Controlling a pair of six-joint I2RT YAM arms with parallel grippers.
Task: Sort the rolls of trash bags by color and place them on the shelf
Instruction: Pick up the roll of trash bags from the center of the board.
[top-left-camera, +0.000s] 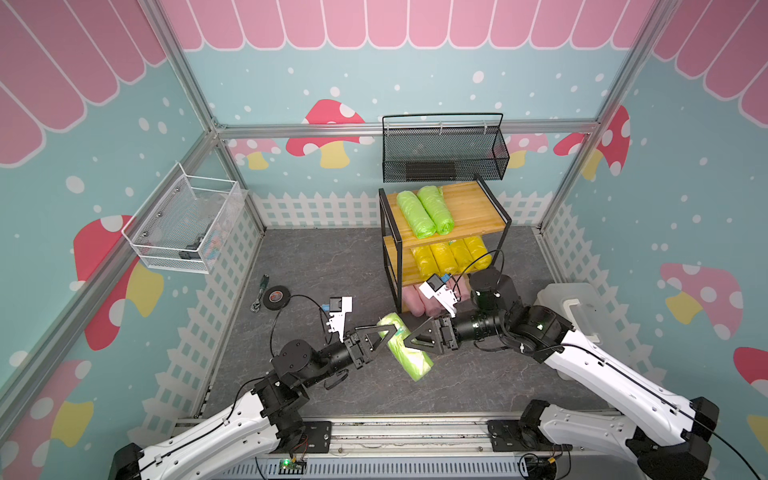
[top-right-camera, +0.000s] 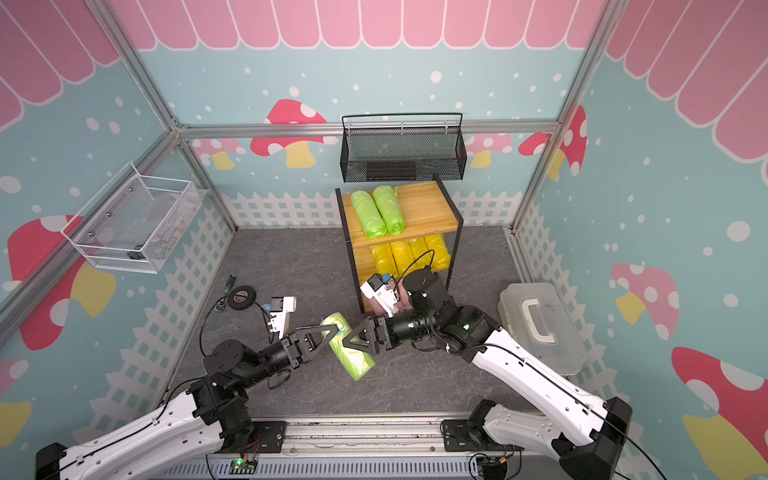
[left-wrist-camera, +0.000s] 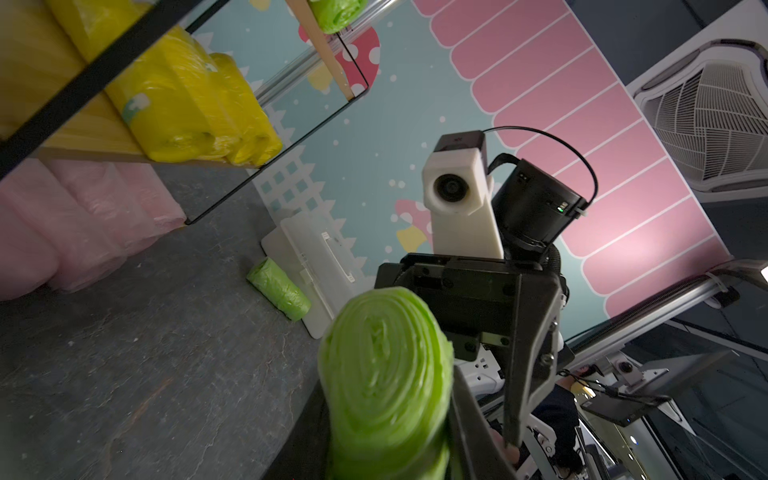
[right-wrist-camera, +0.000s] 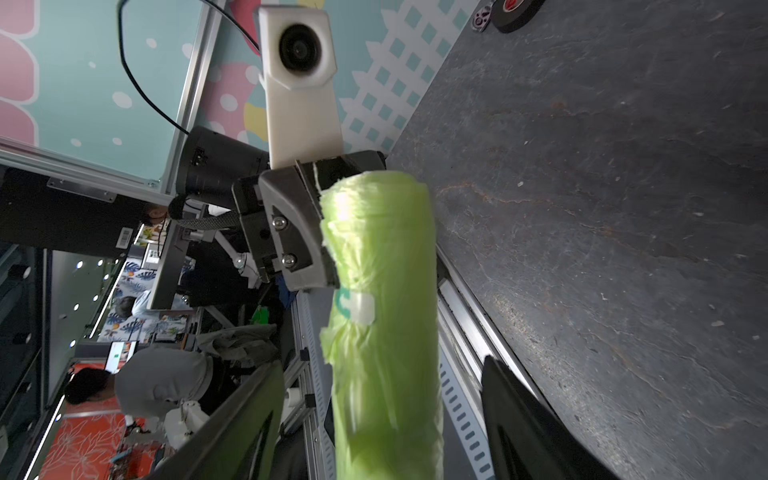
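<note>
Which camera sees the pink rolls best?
The left wrist view: the pink rolls lie large and side by side beneath the yellow rolls. Both top views show only pink slivers low in the shelf, partly behind the right arm's camera. The right wrist view shows none.

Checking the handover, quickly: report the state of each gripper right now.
Left gripper: shut on the lime green crinkly plastic trash-bag roll.
Right gripper: open, with a finger on each side of that roll, not touching it.
</note>
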